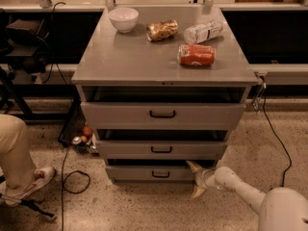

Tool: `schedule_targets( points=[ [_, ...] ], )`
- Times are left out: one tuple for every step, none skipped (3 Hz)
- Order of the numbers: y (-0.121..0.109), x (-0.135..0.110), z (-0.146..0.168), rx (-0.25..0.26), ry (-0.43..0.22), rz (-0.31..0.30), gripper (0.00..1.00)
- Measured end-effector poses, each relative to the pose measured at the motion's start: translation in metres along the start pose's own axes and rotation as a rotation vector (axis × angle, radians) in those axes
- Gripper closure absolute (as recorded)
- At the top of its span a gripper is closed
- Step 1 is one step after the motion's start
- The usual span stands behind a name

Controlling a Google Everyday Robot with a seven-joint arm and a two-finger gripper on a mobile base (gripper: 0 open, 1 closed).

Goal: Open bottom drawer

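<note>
Looking down from the camera view, a grey metal cabinet (139,64) with three stacked drawers stands on a speckled floor. On its flat top rest four items: a white round bowl (123,19) at the rear left, a brown-gold soda can on its side beside it, a clear plastic bottle (203,32) lying on its side at the rear right, and a red soda can (196,55) on its side, nearer the front.

The tall top drawer (120,115) and the mid-sized middle drawer (125,149) each carry a black handle at centre. The bottom drawer (130,173), a narrow grey front panel with a small black bar handle (160,174), sits lowest, just above the floor. A dark gap shows above each drawer front.

The white robot arm (240,186) reaches in from the lower right. Its gripper (196,179) sits at the right end of the bottom drawer's front, well apart from the handle. The fingers are spread: one points up by the panel's top corner, the other down toward the floor. Contact with the panel cannot be confirmed.

At left, a person's leg in beige trousers (13,150) ends in a white shoe (30,182). A black cable (72,179) loops on the floor nearby.
</note>
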State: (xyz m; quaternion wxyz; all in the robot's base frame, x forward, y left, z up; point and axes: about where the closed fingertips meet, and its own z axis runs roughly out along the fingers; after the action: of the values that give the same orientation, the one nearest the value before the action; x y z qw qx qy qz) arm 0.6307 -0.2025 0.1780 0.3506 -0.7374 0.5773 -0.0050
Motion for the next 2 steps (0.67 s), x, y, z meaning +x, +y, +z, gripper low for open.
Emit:
schedule_targets(
  points=[
    [-0.008, 0.001, 0.013, 0.008, 0.041, -0.029, 0.00],
    [-0.009, 0.007, 0.031, -0.010, 0.080, 0.010, 0.15]
  ],
)
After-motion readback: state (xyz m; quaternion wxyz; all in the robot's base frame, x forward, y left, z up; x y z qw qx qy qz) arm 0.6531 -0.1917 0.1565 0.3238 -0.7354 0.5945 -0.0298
